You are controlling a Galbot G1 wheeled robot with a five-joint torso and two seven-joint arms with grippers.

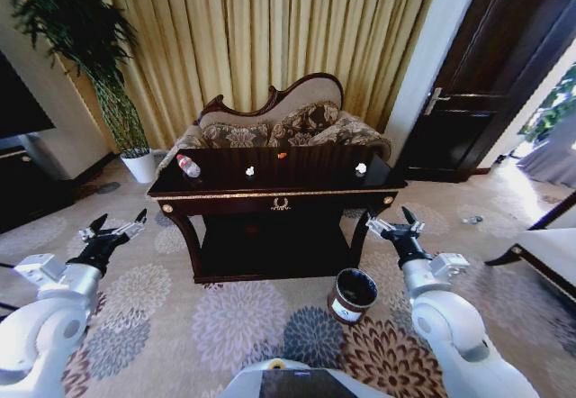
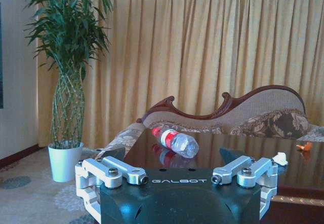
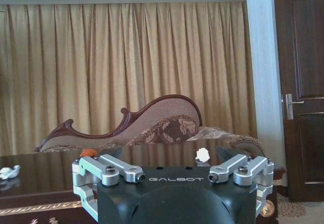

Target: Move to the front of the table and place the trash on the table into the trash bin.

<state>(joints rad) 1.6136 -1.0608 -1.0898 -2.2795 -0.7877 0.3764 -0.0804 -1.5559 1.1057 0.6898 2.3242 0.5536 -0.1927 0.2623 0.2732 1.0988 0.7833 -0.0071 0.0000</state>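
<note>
So the robot sits facing the worktop (image 1: 279, 202) pretty much square on, both arms held low out front and short of its front rail, neither touching anything. The left tool (image 1: 115, 230) has its fingers spread apart and empty, and the right tool (image 1: 396, 226) is the same, spread and holding nothing. The trash is strung along the worktop's top: the bottle (image 1: 187, 166) lies on its side at the worktop's left end, cap pointing toward the far left corner, so its long axis runs diagonally across that corner rather than along the front edge. That puts it clearly closer to the left tool. A white scrap (image 1: 249, 171) sits around the middle, an orange scrap (image 1: 282, 156) near the back edge, and another white scrap (image 1: 361, 169) toward the right end, nearer the right tool. The trash bin (image 1: 352, 295) stands on the carpet just off the worktop's front right leg, so the right arm looks better placed for dropping.
</note>
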